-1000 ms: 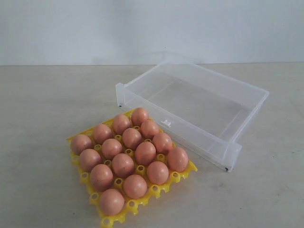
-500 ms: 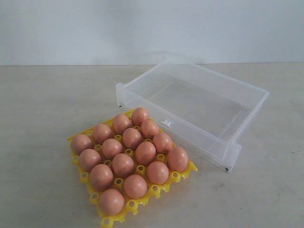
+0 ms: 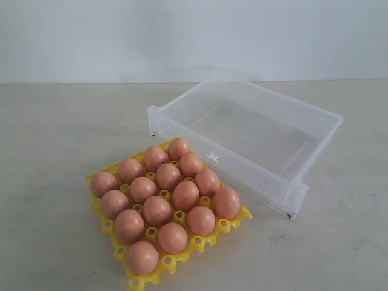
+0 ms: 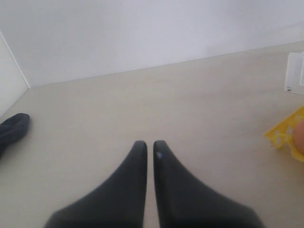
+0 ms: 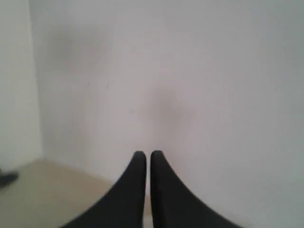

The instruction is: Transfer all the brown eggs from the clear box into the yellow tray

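The brown eggs (image 3: 157, 210) all sit in the yellow tray (image 3: 149, 277), packed in close rows, one to a cup. Their shells are smooth, matte and oval, orange-brown shading to pinkish tan. The tray is bright yellow plastic, roughly square. Its openwork edge shows round holes and small raised pegs between the eggs, and the eggs hide most of its grid.

The clear box (image 3: 242, 173) lies just behind the yellow tray, toward the exterior view's right. It is a shallow rectangular bin of colourless transparent plastic with low walls and a flanged rim, and no egg lies in it. Its near corner comes very close to the tray's far corner, but I cannot tell whether they touch. Both rest on a pale, matte table (image 3: 54, 133) in front of a plain white wall.

My left gripper (image 4: 148, 145) hangs over bare table well apart from the yellow tray. Its two dark, smooth, tapering fingers are drawn together with only a sliver between them, and they clamp nothing. In that wrist view only a yellow corner of the tray, a slice of one egg and a scrap of the clear box show, all cut off by the frame. A dark shape (image 4: 12, 129) at the opposite edge is too blurred and cropped to identify.

My right gripper (image 5: 145, 154) has its fingers pressed together, empty, facing the blurred white wall. I cannot tell where it stands relative to the yellow tray.
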Tool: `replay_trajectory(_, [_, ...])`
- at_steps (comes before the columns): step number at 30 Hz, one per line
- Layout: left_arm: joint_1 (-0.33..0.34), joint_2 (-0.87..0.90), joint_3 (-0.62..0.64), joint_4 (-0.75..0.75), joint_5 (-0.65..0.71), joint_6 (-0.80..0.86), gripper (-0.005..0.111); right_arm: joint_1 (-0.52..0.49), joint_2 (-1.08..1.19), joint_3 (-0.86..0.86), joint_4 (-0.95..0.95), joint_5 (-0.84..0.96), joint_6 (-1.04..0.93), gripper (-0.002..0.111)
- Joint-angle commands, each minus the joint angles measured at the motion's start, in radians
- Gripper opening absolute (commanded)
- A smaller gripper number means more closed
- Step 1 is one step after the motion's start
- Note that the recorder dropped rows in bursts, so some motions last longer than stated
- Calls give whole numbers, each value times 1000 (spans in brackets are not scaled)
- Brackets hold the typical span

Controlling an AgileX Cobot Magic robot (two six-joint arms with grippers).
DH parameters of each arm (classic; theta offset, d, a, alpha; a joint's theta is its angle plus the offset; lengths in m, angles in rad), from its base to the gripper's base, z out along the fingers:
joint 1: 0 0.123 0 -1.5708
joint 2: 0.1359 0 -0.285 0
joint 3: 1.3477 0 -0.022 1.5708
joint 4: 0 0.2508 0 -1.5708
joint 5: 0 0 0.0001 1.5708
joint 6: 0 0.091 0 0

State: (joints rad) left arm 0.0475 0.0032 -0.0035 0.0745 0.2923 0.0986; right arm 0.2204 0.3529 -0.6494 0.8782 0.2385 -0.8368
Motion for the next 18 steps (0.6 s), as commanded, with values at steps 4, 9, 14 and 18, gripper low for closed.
replay_trajectory(4, [1,-3,3,1,0,-4,4,-1,8,231,-23,220,22,0])
replay_trajectory(9, [1,-3,3,1,0,-4,4,-1,18,373,-23,29,47,0])
replay_trajectory(14, [1,-3,3,1,0,-4,4,-1,18,418,-25,-31,38,0])
replay_trajectory(18, [1,-3,3,1,0,-4,4,-1,18,418,-35,45,-28,0])
